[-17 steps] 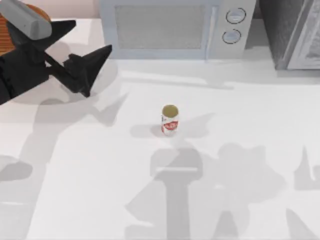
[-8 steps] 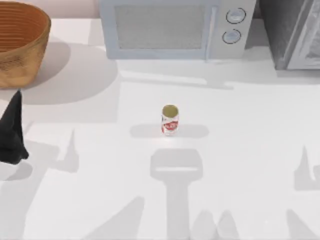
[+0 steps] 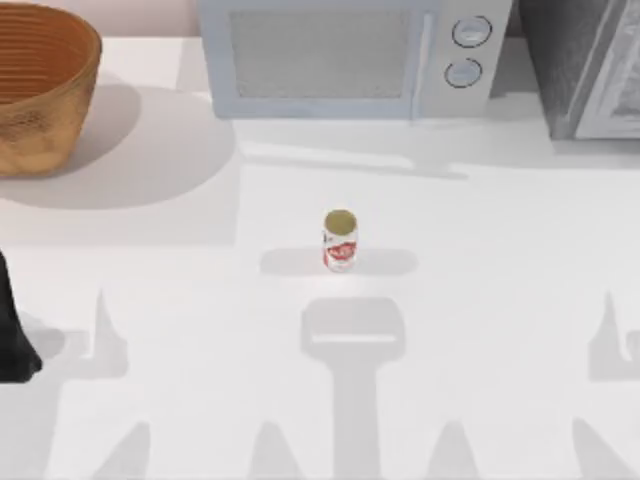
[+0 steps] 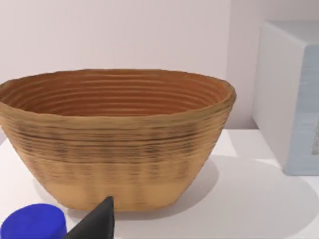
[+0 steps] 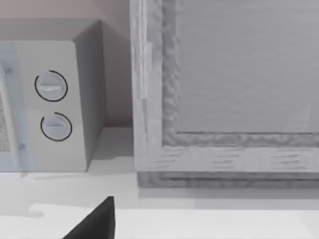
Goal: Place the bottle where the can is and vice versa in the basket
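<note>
Can point(image 3: 340, 240) stands upright mid-table, well apart from the wicker basket point(image 3: 40, 90) at the far left corner beside the microwave point(image 3: 350, 55). Left gripper point(image 3: 12, 335) sits at the left edge; its wrist view shows a blue bottle cap point(image 4: 34, 222) before the basket
</note>
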Controlling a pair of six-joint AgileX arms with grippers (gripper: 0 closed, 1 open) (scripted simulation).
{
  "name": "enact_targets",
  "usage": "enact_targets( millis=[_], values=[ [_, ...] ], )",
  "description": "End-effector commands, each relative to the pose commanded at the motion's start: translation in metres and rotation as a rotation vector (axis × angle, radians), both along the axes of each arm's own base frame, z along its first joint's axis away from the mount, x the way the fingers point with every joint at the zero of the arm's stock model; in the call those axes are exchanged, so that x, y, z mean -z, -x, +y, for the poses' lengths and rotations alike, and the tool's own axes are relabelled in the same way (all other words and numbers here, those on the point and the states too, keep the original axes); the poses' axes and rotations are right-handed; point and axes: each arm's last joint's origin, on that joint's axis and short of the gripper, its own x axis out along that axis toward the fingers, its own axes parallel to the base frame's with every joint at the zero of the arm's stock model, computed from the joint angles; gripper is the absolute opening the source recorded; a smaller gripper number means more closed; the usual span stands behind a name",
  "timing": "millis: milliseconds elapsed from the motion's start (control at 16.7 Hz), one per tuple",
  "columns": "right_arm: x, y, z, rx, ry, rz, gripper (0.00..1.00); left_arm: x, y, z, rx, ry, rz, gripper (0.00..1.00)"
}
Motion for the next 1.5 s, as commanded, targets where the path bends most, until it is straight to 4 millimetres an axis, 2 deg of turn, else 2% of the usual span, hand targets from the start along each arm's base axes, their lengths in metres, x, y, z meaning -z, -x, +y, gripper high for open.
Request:
enact_targets(
  millis=[360,780,1140,1500],
  values=[
    [0.0,0.0,0.0,0.0,0.0,0.0,1.0,-0.001,0.0,0.0,0.004,0.0,-0.001,1.0],
    [0.0,0.0,0.0,0.0,0.0,0.0,1.0,0.017,-0.012,0.008,-0.027,0.003,0.117,1.0],
    [0.0,0.0,0.0,0.0,0.0,0.0,1.0,0.021,-0.03,0.022,-0.021,0.001,0.149,1.0],
    [0.0,0.0,0.0,0.0,0.0,0.0,1.0,0.033,-0.047,0.045,-0.004,-0.002,0.16,1.0]
  ],
)
